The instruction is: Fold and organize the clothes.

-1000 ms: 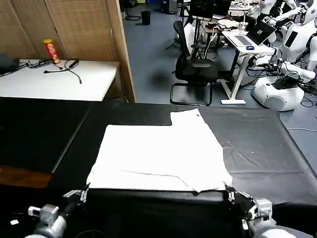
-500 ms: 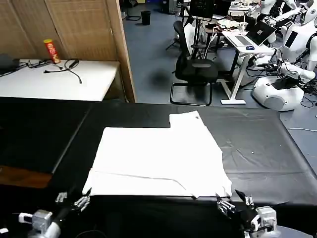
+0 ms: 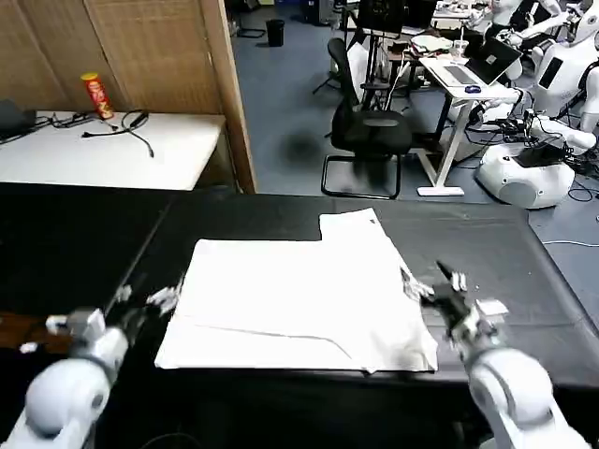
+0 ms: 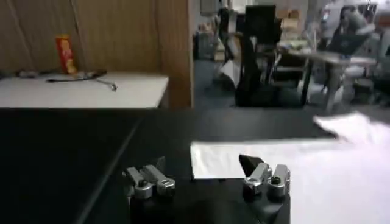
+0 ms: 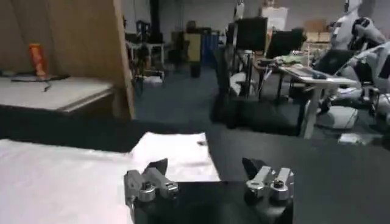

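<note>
The white short-sleeved cotton T-shirt (image 3: 299, 299) lies flat, plain side up, on the black tablecloth (image 3: 487, 262) covering the table, already doubled into a rough rectangle with one sleeve sticking out at its far edge; the left gripper (image 3: 150, 297) hovers with its jaws spread apart just beside the shirt's left edge, which in the left wrist view (image 4: 207, 178) lies just ahead of the open jaws and toward one side; the right gripper (image 3: 438, 283) likewise has its jaws parted, and in the right wrist view (image 5: 207, 176) the protruding sleeve lies straight ahead between them, while the shirt body spreads off beyond one jaw. The cloth looks thin, light and limp, so I judge it will sag and drag unless both sides are lifted together; being soft and not slippery, it should pinch easily, and the doubled side edges, each close to its own jaws, seem the best places to take hold, catching all layers at once. Against a second ago, both grippers have come up from the near hem to the shirt's flanks, the right one travelling farther toward the sleeve; the near hem lies a little flatter, otherwise the shirt has hardly shifted.
</note>
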Available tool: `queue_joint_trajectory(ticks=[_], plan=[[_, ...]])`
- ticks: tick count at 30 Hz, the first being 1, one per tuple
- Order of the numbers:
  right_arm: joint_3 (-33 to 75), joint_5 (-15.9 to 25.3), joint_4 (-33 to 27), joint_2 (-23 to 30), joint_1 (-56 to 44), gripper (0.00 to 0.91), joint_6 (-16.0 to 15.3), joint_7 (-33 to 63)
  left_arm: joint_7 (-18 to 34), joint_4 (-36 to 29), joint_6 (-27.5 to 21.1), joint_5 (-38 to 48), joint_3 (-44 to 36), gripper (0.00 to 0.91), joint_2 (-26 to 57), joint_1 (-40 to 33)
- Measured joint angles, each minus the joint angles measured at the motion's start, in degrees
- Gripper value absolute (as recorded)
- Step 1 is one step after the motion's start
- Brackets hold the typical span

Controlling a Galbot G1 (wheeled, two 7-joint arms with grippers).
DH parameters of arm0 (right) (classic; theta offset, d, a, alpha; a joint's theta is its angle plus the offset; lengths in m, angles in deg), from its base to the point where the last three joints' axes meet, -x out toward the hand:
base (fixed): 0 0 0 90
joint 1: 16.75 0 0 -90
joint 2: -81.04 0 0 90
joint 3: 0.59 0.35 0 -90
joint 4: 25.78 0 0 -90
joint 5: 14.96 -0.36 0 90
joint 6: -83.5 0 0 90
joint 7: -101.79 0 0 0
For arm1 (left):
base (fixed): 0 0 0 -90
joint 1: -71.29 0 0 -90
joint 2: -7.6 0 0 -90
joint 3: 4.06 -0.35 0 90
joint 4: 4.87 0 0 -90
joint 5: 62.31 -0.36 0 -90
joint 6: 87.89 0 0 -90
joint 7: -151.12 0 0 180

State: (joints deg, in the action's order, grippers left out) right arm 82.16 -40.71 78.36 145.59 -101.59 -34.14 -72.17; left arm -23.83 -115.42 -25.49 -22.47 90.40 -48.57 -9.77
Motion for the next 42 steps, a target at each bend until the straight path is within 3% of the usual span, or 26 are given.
queue_joint_trajectory(ticks=[4,9,15,23,29,33,34,35,36,38,39,40,42], plan=[[-3.86,0.8,-10.45,1.9,9.02,0.878,-0.22,0.28,-0.05,7.6,-2.04,2.55,-5.46,0.878,0.56,-9.8],[-6.99,-0.83,-21.94,4.63,17.32,0.878,-3.35,1.9,-0.16,17.39,-6.05,3.6,-12.04,0.878,-0.67,-20.71],[-8.59,-3.03,-29.85,7.0,22.34,0.878,-5.52,1.49,-0.34,27.71,-9.08,1.63,-16.67,0.878,-2.64,-28.98],[-9.24,-2.2,-37.93,9.42,26.43,0.878,-5.72,0.43,-1.8,33.26,-10.14,0.89,-18.15,0.878,-3.62,-31.11],[-9.4,-1.16,-40.49,10.18,27.07,0.878,-6.09,0.37,-2.64,34.51,-10.09,-0.03,-18.33,0.878,-4.27,-31.24],[-9.48,-0.86,-41.06,10.4,26.88,0.878,-6.02,0.1,-3.11,35.65,-9.03,-2.14,-18.41,0.692,-4.94,-31.55],[-9.48,-0.7,-41.16,10.43,26.81,0.722,-5.96,-0.01,-3.12,36.01,-8.73,-2.42,-18.41,0.605,-5.1,-31.65],[-9.47,-0.57,-41.23,10.44,26.73,0.712,-5.92,-0.11,-3.16,36.34,-8.6,-2.57,-18.41,0.536,-5.16,-31.7],[-9.42,-0.48,-41.29,10.45,26.66,0.653,-5.9,-0.2,-3.31,36.65,-8.42,-2.71,-18.41,0.332,-5.19,-31.71],[-9.4,-0.37,-41.36,10.44,26.51,0.488,-5.88,-0.32,-3.62,36.96,-8.16,-2.99,-18.42,0.176,-5.19,-31.69],[-9.4,-0.36,-41.42,10.42,26.43,0.429,-5.87,-0.35,-4.04,37.03,-8.08,-3.13,-18.43,0.166,-5.18,-31.65],[-9.38,-0.34,-41.44,10.4,26.36,0.244,-5.87,-0.36,-4.3,37.05,-8.03,-3.35,-18.46,0.156,-5.18,-31.62],[-9.37,-0.34,-41.45,10.39,26.24,0.127,-5.86,-0.42,-4.96,37.08,-7.89,-3.85,-18.64,0.107,-5.18,-31.61]])
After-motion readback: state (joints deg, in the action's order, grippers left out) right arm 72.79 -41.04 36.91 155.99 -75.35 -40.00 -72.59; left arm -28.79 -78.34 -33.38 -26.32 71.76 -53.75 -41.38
